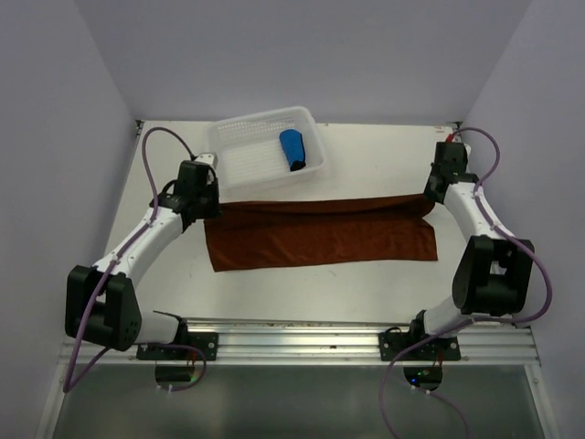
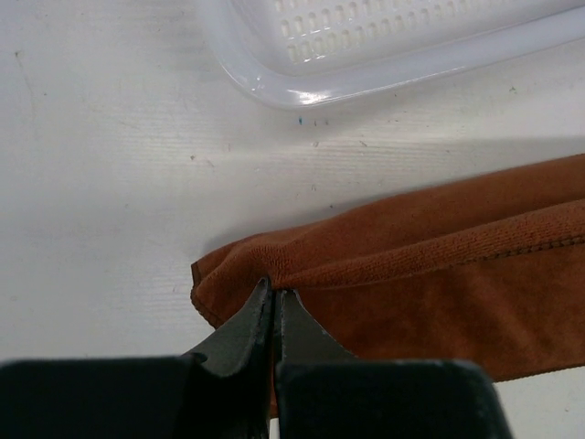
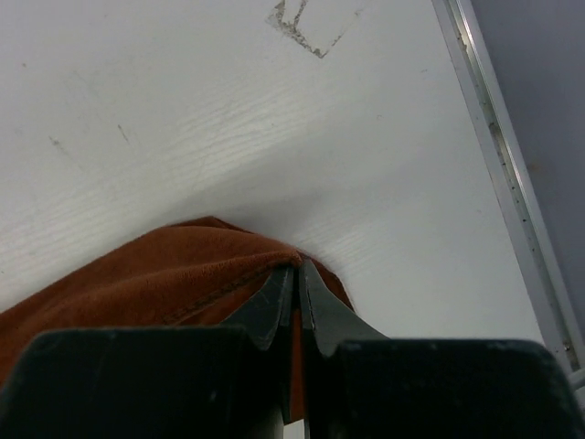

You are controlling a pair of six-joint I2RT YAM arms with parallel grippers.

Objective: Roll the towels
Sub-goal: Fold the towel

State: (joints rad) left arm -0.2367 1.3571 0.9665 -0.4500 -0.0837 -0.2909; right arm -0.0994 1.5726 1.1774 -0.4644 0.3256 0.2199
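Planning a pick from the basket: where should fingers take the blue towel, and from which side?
Grip the blue towel across its middle, coming straight down from above. It lies as a compact, roll-like bundle on the basket floor, and the raised walls likely block a side approach. Close the fingers across its short width.

Left wrist view. My left gripper (image 2: 274, 294) pinching rust-brown towel (image 2: 430, 265) at its left end, black fingers (image 2: 239, 334) pressing together on raised fold, tips meeting on cloth. Towel lying folded over on white table (image 2: 110, 165), stitched hem running rightward along upper layer, cloth extending out of frame at right. Corner of white mesh basket (image 2: 384, 55) sitting at top, apart from towel, strip of bare table showing between them.
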